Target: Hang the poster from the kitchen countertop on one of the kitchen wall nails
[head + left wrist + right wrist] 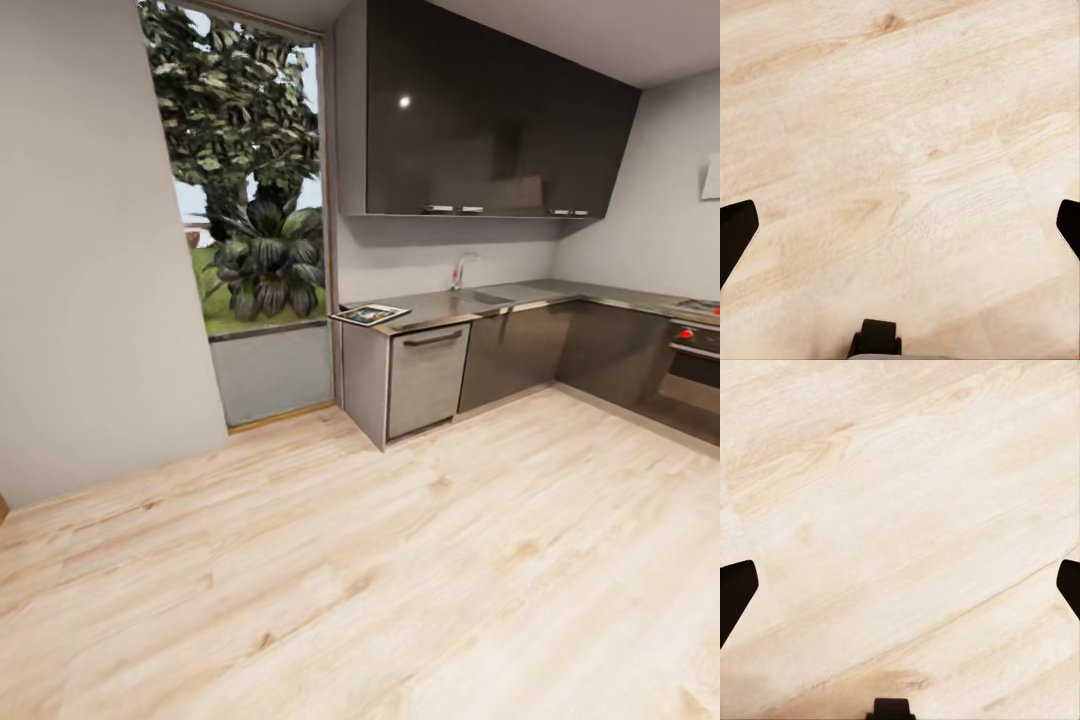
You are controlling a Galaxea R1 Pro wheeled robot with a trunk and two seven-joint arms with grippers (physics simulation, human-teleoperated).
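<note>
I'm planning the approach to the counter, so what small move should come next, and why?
Probably drive the base forward toward the countertop's near end. The poster lies flat there, well across the wood floor, and both wrist views show open fingers over floor alone.

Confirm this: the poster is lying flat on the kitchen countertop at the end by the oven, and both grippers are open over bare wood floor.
One thing is wrong. In the head view the poster lies flat on the kitchen countertop at the end by the window, not by the oven. The rest holds: the left gripper and right gripper are open over wood floor.
</note>
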